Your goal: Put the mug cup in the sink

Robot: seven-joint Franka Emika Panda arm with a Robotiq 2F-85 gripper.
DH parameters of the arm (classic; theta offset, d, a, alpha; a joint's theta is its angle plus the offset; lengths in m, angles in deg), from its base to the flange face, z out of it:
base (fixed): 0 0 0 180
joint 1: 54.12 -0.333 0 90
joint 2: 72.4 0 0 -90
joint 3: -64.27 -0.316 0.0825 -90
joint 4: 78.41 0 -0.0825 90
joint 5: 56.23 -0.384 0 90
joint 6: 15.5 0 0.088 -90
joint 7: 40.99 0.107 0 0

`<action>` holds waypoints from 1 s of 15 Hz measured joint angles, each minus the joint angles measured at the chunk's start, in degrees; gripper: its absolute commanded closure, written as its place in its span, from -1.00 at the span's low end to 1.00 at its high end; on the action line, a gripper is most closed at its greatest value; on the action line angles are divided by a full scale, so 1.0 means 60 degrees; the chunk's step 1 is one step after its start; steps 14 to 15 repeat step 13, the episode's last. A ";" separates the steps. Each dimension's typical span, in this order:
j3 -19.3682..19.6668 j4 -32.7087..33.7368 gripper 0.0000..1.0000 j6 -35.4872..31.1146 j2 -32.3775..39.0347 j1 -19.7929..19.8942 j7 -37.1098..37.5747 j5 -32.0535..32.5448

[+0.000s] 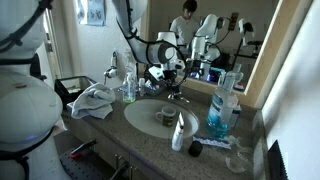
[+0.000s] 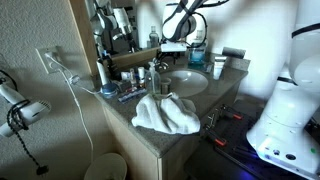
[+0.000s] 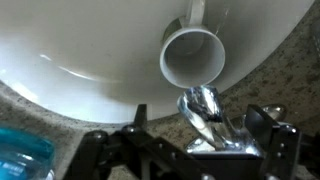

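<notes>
A white mug [image 3: 193, 55] lies in the white sink basin [image 3: 70, 50], its open mouth towards the wrist camera and its handle pointing away. It also shows in an exterior view [image 1: 165, 118] inside the sink [image 1: 140, 112]. My gripper [image 3: 200, 135] is open and empty. Its two black fingers stand either side of the chrome faucet [image 3: 203, 108], above the counter's back edge. In both exterior views the gripper [image 1: 166, 74] [image 2: 172, 45] hangs over the faucet behind the basin [image 2: 186, 82].
A blue mouthwash bottle [image 1: 222, 108] and a small white bottle [image 1: 179, 132] stand on the granite counter beside the sink. A crumpled white towel [image 1: 94, 100] [image 2: 165, 112] lies at the other end, next to a soap dispenser [image 1: 128, 90]. A mirror stands behind.
</notes>
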State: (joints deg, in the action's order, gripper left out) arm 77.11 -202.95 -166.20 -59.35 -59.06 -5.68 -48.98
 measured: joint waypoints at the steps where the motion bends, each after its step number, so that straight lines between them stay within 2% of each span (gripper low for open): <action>1: -0.0051 0.0071 -1.00 0.0278 -0.0204 0.0090 -0.0092 -0.0004; 7: -0.0399 0.0406 -1.00 0.1432 -0.1158 0.0591 -0.0675 -0.0332; 15: -0.0565 0.0484 -1.00 0.1782 -0.1495 0.0916 -0.0801 -0.0540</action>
